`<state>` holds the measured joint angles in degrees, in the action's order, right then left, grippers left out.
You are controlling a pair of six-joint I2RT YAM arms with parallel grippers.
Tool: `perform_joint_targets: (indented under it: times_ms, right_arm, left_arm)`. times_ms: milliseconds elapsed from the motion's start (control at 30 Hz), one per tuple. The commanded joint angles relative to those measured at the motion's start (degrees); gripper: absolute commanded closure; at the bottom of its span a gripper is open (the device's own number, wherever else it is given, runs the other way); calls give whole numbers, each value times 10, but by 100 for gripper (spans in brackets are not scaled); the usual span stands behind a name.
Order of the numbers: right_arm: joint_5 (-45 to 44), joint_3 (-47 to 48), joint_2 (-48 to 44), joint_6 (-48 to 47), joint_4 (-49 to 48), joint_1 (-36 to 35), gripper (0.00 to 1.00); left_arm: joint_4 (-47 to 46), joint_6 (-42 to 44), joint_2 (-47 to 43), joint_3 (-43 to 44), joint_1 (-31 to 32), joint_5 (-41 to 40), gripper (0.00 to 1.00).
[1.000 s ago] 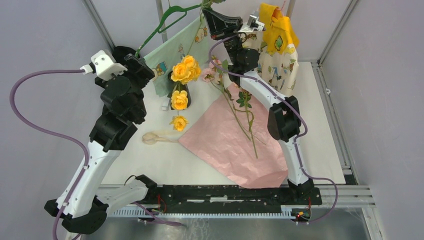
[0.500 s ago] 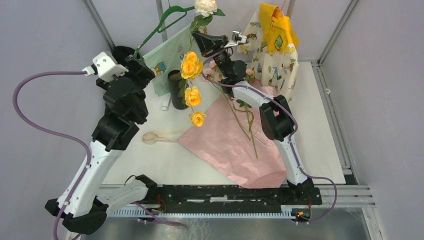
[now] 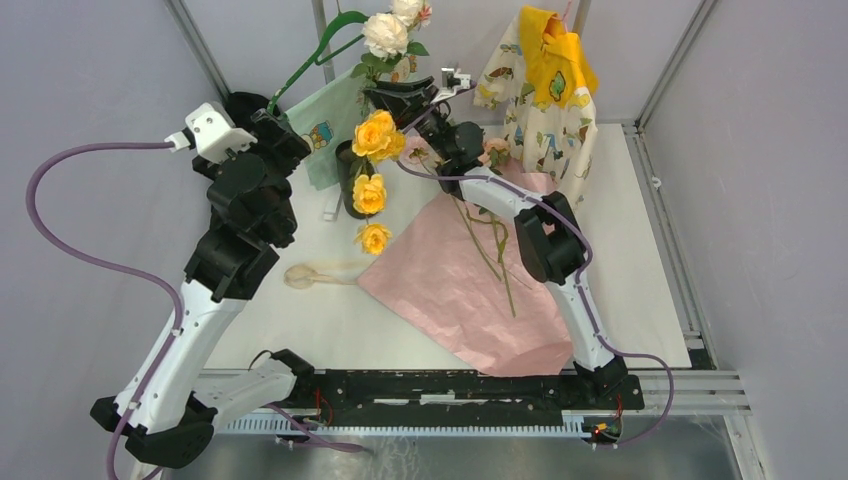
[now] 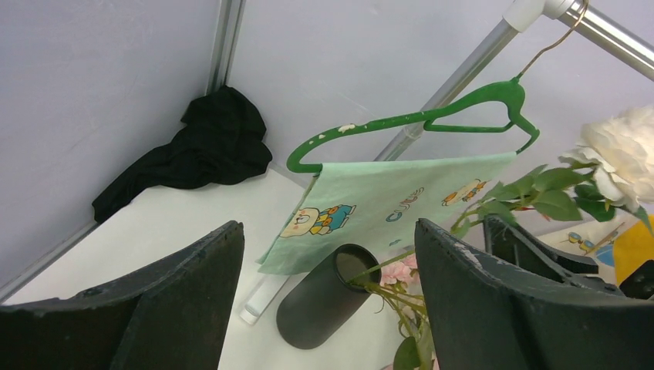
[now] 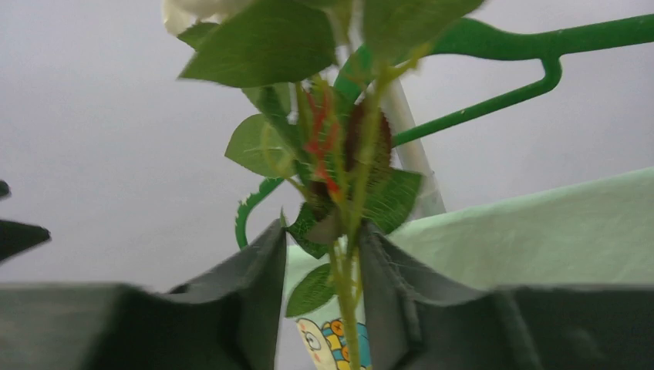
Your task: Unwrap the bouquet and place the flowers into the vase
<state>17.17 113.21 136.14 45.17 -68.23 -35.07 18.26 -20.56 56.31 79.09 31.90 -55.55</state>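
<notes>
One cream rose (image 3: 385,33), seemingly light, its wiry stem best pinched below the leaves, sits loosely inside the parted right pincer (image 5: 324,239) above the far black vase (image 4: 320,308); left pincer (image 4: 328,254) spread, empty.

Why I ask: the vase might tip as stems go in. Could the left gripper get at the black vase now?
Probably yes. The left gripper is open with the vase just ahead and below, nothing between. Yellow roses and the right gripper crowd its mouth, so aim low.
</notes>
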Motion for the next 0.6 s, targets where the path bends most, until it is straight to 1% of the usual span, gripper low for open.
perform_joint_targets:
  times_ms: [0, 67, 133, 200, 267, 333, 467, 567]
  right_arm:
    - [43, -8, -23, -17, 4, -4, 45]
    - [40, -27, -38, -24, 2, -4, 32]
    - [32, -52, -54, -34, 0, -3, 13]
    - [19, -83, -75, -46, -4, -2, 2]
    - [12, -106, -96, -55, -10, 0, 2]
    - [17, -109, -106, -56, -6, 4, 2]
    - [25, -114, -124, -31, -20, 14, 2]
    - [15, -163, -156, -19, -48, 26, 2]
  left_arm:
    - [-28, 14, 2, 1, 1, -20, 13]
    - [-28, 14, 4, 1, 2, -19, 12]
    - [-28, 14, 5, 2, 1, -19, 12]
    - [-28, 16, 6, 3, 1, -19, 12]
    - [-28, 16, 6, 2, 1, -21, 12]
    - [-28, 17, 7, 2, 1, -23, 12]
    - [-29, 16, 9, 2, 1, -23, 12]
    - [-28, 17, 10, 4, 1, -23, 12]
